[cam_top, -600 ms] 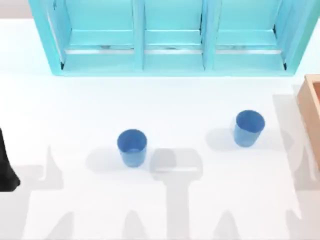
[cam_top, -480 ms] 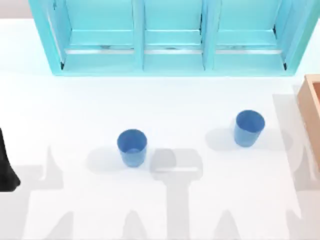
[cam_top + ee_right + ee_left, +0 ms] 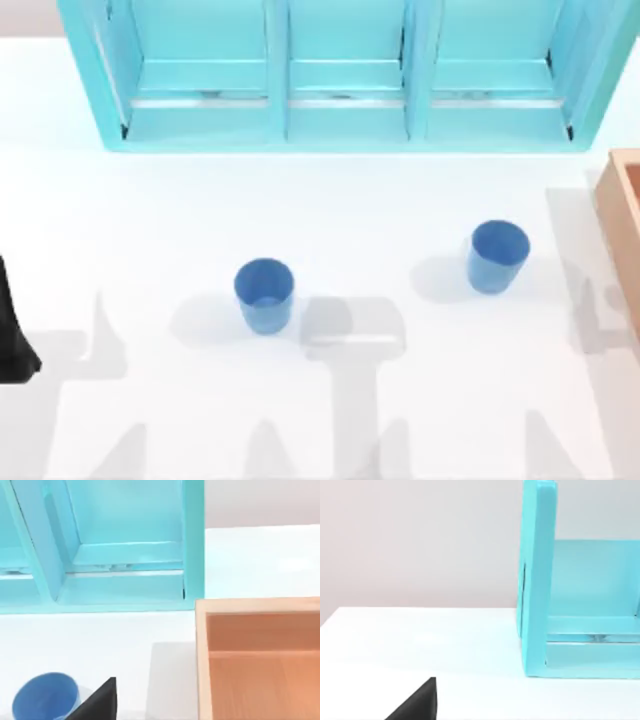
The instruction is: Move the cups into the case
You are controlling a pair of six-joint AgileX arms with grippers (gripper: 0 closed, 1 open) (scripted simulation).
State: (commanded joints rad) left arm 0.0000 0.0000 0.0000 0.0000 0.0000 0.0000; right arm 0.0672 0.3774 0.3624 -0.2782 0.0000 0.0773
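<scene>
Only the arm shadows near the counter's (image 3: 330,200) right edge have shifted; both cups, the left cup (image 3: 265,294) and the right cup (image 3: 497,256), sit untouched, well short of the turquoise case (image 3: 340,120). Nothing's done yet. Can't tell either gripper's fingers.

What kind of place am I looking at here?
Probably a rendered tabletop test scene, not a real room: a plain white table, an open turquoise cabinet with three compartments at its far edge, two blue cups, and a wooden box.
</scene>
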